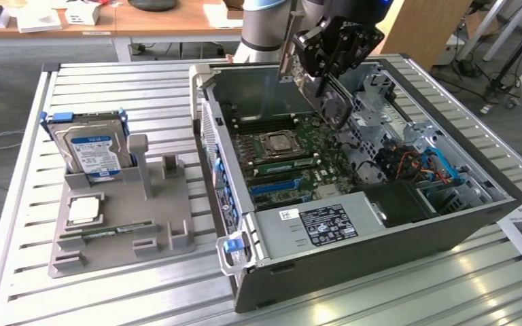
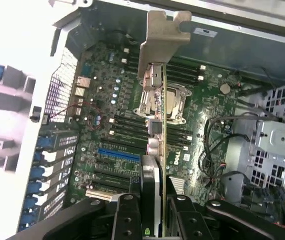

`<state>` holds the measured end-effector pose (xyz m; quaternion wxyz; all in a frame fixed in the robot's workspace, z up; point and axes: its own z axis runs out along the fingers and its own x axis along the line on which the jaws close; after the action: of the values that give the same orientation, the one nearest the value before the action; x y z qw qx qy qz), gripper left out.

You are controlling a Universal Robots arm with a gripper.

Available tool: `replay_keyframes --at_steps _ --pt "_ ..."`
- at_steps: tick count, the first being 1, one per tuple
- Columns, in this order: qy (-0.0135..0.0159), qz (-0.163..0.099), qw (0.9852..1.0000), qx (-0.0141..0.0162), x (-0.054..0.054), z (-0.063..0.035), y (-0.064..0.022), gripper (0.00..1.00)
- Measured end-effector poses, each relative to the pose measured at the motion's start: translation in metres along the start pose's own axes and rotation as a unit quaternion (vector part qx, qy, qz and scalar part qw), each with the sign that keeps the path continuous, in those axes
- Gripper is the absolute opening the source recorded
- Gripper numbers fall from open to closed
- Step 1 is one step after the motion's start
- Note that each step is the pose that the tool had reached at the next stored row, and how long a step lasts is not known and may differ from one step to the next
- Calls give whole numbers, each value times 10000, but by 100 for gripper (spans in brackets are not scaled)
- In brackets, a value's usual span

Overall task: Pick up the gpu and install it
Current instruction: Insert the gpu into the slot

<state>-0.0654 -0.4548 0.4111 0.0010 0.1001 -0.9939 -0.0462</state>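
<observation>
The silver-grey robot arm [image 1: 266, 24] comes down from above the open dark-grey computer case [image 1: 379, 251]. Its black gripper [image 1: 321, 83] is clamped on the gpu [image 1: 336, 109], a thin dark card with a silver metal bracket, held on edge over the green motherboard [image 1: 288, 163].

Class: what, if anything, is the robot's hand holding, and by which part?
The hand grips the gpu, pinching its flat faces near the end away from its silver bracket, above the open computer case.

"DELL" readable on the motherboard, hard drive label [image 1: 95, 155] illegible, power supply label [image 1: 327, 225] illegible
</observation>
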Motion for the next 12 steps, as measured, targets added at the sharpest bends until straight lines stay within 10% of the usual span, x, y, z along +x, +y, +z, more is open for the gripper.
replay_keyframes --at_steps 6,12 --pt "50 -543 9985 -4 0 4 0 28" --pt "100 -1086 9940 -8 0 8 -1 28"
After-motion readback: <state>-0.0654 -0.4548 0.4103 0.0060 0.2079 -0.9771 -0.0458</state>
